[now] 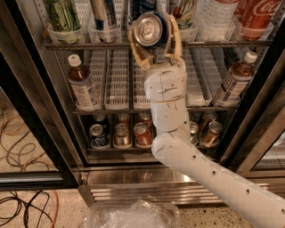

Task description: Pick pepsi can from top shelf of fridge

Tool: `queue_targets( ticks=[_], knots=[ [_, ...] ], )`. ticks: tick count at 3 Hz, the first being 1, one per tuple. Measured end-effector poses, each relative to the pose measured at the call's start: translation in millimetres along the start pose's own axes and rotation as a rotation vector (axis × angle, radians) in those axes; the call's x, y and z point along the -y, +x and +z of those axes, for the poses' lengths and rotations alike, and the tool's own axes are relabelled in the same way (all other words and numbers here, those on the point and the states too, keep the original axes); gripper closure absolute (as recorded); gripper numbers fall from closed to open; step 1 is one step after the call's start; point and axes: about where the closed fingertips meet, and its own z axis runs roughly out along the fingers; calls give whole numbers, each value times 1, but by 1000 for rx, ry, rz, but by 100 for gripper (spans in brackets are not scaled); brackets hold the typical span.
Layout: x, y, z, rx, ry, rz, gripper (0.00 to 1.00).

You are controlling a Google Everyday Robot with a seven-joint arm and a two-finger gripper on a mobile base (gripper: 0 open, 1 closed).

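Observation:
My gripper (pixel 153 26) is raised in front of the fridge (pixel 31 111), level with the top shelf (pixel 89 45). It is shut on the pepsi can (pixel 149 29), with one tan finger on each side of it. The can is tipped so its shiny silver pull-tab top faces the camera, and a strip of dark blue side shows on the right. It hangs just in front of the shelf's front edge, clear of the lane trays. My white arm (pixel 167 102) rises from the lower right and hides part of the middle rack.
On the top shelf stand a green can (pixel 62 15), a slim blue-and-silver can (pixel 104 15), a white-and-green can (pixel 185 13), a water bottle (pixel 218 18) and a cola can (pixel 262 15). Tea bottles (pixel 82 87) stand on the middle rack, with several cans (pixel 121 133) below. Cables (pixel 18 133) lie on the floor at left.

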Motion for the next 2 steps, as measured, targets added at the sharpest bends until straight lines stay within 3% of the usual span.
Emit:
queue_targets(
  ticks=[1, 2],
  knots=[
    [9, -32, -18, 45, -23, 4, 100],
    [17, -57, -51, 48, -71, 8, 100]
  ],
)
